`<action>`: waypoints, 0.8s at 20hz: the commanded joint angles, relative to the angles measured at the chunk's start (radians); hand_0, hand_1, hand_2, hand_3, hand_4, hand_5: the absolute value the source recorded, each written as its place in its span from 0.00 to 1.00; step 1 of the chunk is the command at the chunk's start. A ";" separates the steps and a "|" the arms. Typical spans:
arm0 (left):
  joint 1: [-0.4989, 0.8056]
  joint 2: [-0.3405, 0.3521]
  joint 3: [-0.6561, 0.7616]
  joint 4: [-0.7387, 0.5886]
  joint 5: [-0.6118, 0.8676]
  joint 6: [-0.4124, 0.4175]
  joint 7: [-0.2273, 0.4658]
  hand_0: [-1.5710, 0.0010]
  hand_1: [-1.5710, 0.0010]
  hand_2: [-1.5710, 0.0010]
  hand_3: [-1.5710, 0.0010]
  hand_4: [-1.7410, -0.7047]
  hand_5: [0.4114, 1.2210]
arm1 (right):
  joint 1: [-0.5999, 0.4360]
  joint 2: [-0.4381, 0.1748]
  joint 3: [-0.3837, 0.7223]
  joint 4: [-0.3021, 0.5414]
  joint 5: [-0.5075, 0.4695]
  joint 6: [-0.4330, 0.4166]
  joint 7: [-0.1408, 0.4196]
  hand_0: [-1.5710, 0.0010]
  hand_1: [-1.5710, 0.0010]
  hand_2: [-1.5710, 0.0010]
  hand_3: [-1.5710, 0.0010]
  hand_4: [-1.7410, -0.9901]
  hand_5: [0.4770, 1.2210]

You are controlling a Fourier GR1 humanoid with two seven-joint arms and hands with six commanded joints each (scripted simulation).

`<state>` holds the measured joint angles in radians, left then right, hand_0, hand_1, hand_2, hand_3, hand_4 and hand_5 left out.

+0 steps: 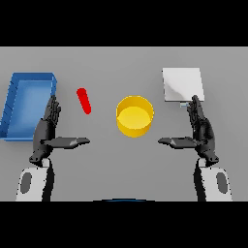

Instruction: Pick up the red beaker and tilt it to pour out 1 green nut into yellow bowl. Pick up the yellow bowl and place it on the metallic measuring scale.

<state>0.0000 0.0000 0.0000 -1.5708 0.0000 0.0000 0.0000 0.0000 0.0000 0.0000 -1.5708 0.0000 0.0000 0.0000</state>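
Presently the left hand [47, 130] hovers above the table [106, 160], fingers straight and pointing away from the robot, thumb stretched inward; it grasps nothing. The right hand [201, 131] mirrors it on the far side, likewise released and empty.

Just beyond and inward of the left hand's fingertips sits the red beaker [84, 100], a slim red form slanting across the table, apart from the hand and not touched. A blue bin [14, 104] lies just outside the left hand, near the view's left edge. Between the two hands, slightly farther out, stands the yellow bowl [135, 116], upright with its mouth open upward. Beyond the right hand's fingertips lies the metallic measuring scale [182, 84], a pale square plate; the fingertips overlap its near edge in this view.

Handling judgement: the beaker looks rigid, narrow and light, likely smooth-walled and prone to slipping or rolling; a hold around its middle, thumb opposed to fingers, appears soundest for a controlled tilt. The bowl looks stiff and light; its rim or side wall offers the hold.

Not determinable: whether the beaker stands tilted or lies on its side, where its opening faces, and whether any green nut is inside. No nut is visible in the bowl. A small fitting at the scale's near edge is partly covered by the right hand.
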 commanded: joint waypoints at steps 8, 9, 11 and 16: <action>0.018 0.021 -0.071 -0.065 -0.100 0.017 0.012 1.00 1.00 1.00 1.00 0.52 0.29 | 0.074 -0.066 0.071 -0.071 0.162 -0.024 -0.117 1.00 1.00 1.00 1.00 0.67 0.27; 0.034 0.026 -0.089 -0.074 -0.120 0.013 0.023 1.00 1.00 1.00 1.00 0.51 0.30 | 0.097 -0.076 0.090 -0.091 0.207 -0.037 -0.137 1.00 1.00 1.00 1.00 0.67 0.27; 0.061 0.037 -0.110 -0.119 -0.146 0.014 0.040 1.00 1.00 1.00 1.00 0.50 0.30 | 0.122 -0.076 0.118 -0.116 0.255 -0.050 -0.124 1.00 1.00 1.00 1.00 0.67 0.27; 0.034 0.050 -0.124 -0.095 -0.161 -0.007 0.082 1.00 1.00 1.00 1.00 0.47 0.33 | 0.117 -0.086 0.111 -0.140 0.223 -0.022 -0.099 1.00 1.00 1.00 1.00 0.65 0.28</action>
<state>0.0340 0.0505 -0.1241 -1.6661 -0.1607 -0.0071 0.0851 0.1176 -0.0860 0.1108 -1.7104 0.2234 -0.0219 -0.0998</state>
